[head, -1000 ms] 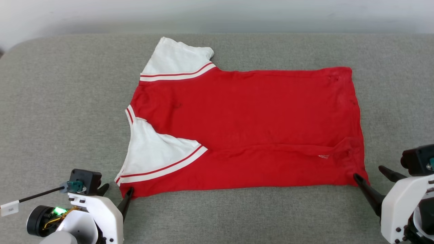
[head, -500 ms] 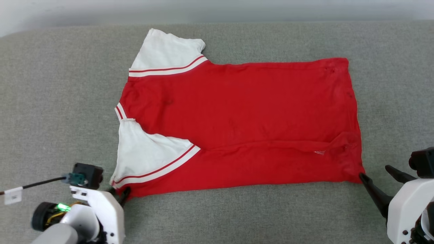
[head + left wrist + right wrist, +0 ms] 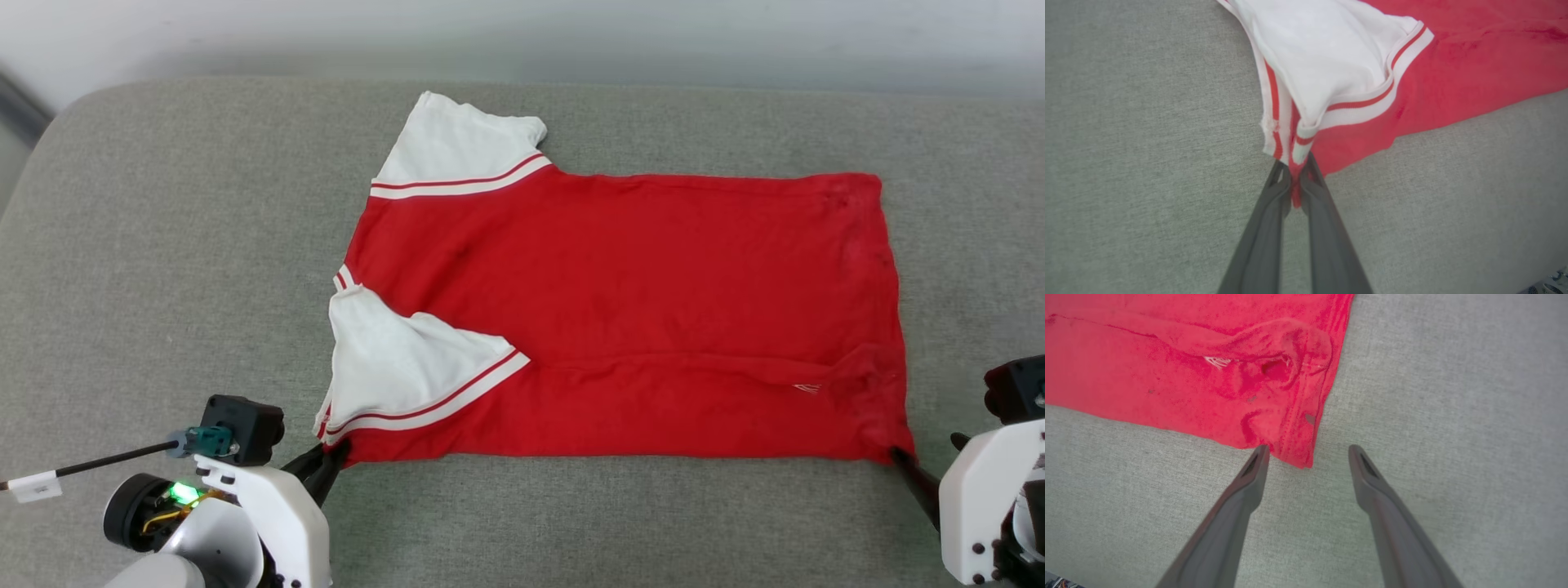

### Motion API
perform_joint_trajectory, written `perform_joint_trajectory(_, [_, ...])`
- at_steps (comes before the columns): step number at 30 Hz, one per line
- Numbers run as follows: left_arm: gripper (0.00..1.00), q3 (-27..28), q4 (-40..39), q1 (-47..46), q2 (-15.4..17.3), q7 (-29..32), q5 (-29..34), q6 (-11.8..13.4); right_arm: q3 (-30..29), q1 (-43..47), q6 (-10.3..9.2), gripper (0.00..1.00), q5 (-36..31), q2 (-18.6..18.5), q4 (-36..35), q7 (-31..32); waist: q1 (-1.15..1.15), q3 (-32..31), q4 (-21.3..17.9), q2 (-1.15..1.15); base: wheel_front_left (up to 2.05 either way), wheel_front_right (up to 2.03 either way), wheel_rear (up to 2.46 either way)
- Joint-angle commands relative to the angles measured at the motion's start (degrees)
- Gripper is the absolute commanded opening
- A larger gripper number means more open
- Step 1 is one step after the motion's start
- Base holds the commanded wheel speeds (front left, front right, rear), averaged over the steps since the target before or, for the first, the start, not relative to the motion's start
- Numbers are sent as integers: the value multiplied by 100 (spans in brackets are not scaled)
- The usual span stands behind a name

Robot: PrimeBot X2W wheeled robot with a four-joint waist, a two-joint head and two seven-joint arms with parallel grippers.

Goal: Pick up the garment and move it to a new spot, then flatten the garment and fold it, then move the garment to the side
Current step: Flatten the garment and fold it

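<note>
You had a grey fabric cushion (image 3: 163,261) under everything, with a pale wall (image 3: 522,33) behind it. The garment (image 3: 637,278) lay spread flat across the cushion's middle, its white sleeves toward the left. Your left gripper (image 3: 1295,179) came in low at the near-left corner, fingers pinched together on the red fabric just beside the near sleeve (image 3: 400,359). Your right gripper (image 3: 1308,455) sat at the near-right hem corner, fingers spread apart, gripping nothing.

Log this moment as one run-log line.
garment: spread on grey cushion | left claw: shut on garment's near sleeve-end corner | right claw: open, fingertips either side of near hem corner
</note>
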Motion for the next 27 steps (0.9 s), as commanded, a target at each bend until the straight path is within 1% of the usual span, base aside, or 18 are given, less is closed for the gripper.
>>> perform_joint_trajectory(1, [0,15,-146,21,71,26,56,35,-10,-119,-2,100,-59,45,122,46,0,58,60,0,0,0,0])
perform_joint_trajectory(4, [0,25,-459,-18,161,72,124,97,26,-259,-2,100,-225,42,435,76,0,138,124,0,0,0,0])
perform_joint_trajectory(7, [0,28,-686,-57,223,116,184,142,-9,-401,-2,100,-195,218,763,108,0,214,173,0,0,0,0])
perform_joint_trajectory(10, [0,-30,-859,-75,257,213,167,106,37,-458,-2,100,-159,318,1018,195,0,296,215,0,0,0,0])
perform_joint_trajectory(14, [0,-60,-904,-76,330,288,214,118,144,-499,-2,100,-153,357,1328,161,0,384,238,0,0,0,0])
perform_joint_trajectory(17, [0,-80,-835,-66,390,344,212,111,242,-477,-2,100,-53,432,1569,259,0,407,231,0,0,0,0])
perform_joint_trajectory(18, [0,-96,-814,-52,398,378,186,91,287,-469,-2,72,-16,430,1623,303,0,405,224,0,0,0,0])
perform_joint_trajectory(19, [0,-102,-796,-43,397,397,159,68,309,-485,-2,11,0,407,1654,311,0,398,217,0,0,0,0])
perform_joint_trajectory(20, [0,-107,-772,-38,392,403,152,57,320,-503,-2,0,8,363,1662,288,0,387,208,0,0,0,0])
perform_joint_trajectory(23, [0,-129,-684,-10,382,411,113,43,260,-530,-3,0,19,255,1632,207,0,295,178,0,0,0,0])
perform_joint_trajectory(27, [0,-134,-574,46,383,405,66,22,140,-451,-6,0,64,23,1484,197,0,87,136,0,0,0,0])
